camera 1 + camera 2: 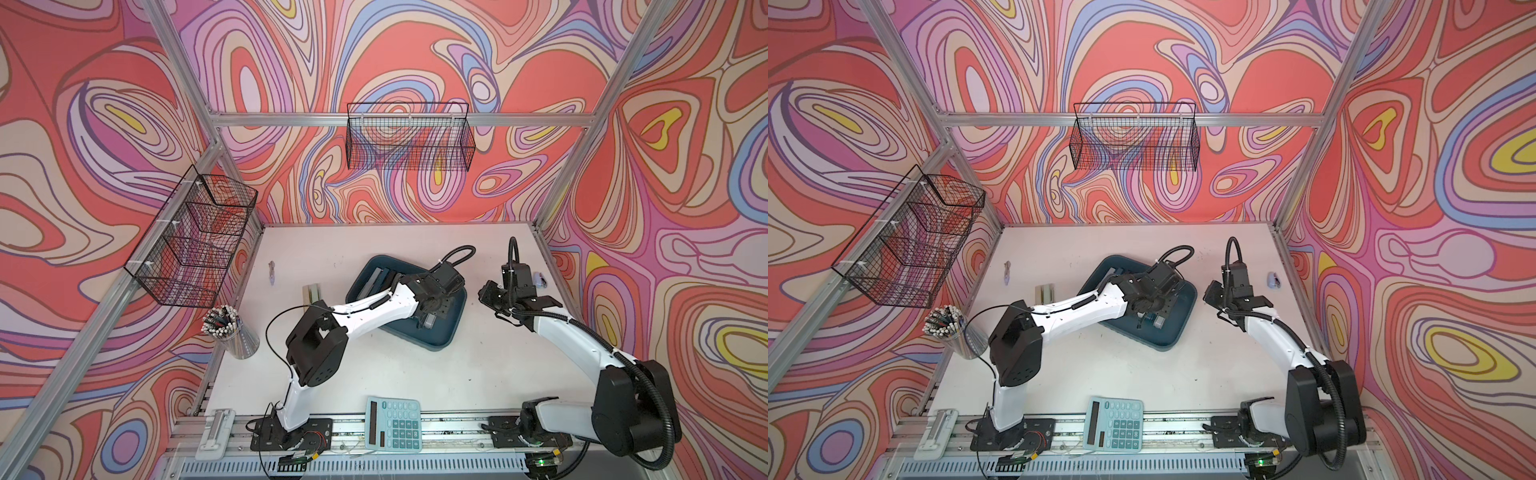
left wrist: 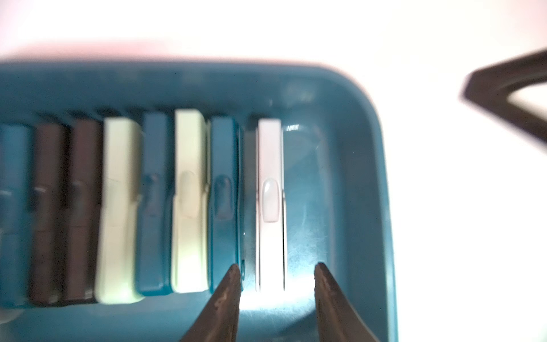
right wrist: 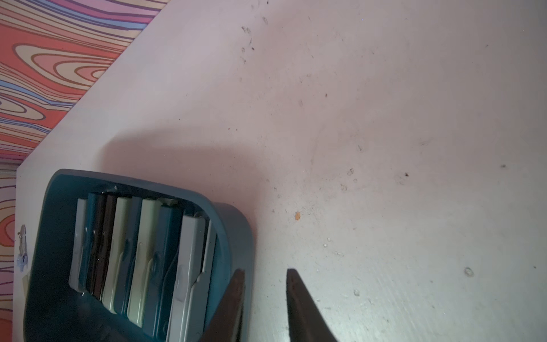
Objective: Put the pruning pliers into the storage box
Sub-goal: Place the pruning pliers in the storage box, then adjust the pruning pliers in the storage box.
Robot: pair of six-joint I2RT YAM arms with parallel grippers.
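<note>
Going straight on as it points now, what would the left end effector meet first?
Probably the pale grey bar-shaped pliers between the left end effector's open fingers, in the dark teal plastic box; depth unclear.

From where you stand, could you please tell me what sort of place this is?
Likely a robot test cell, not a real workshop: a bare aluminium frame, swirling printed walls, and two white-and-black robot arms bolted to a front rail.

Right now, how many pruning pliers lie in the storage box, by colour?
grey pliers: 2
dark teal pliers: 3
black pliers: 2
pale green pliers: 2
Total: 9 in the storage box, if the grey by its wall is one.
</note>
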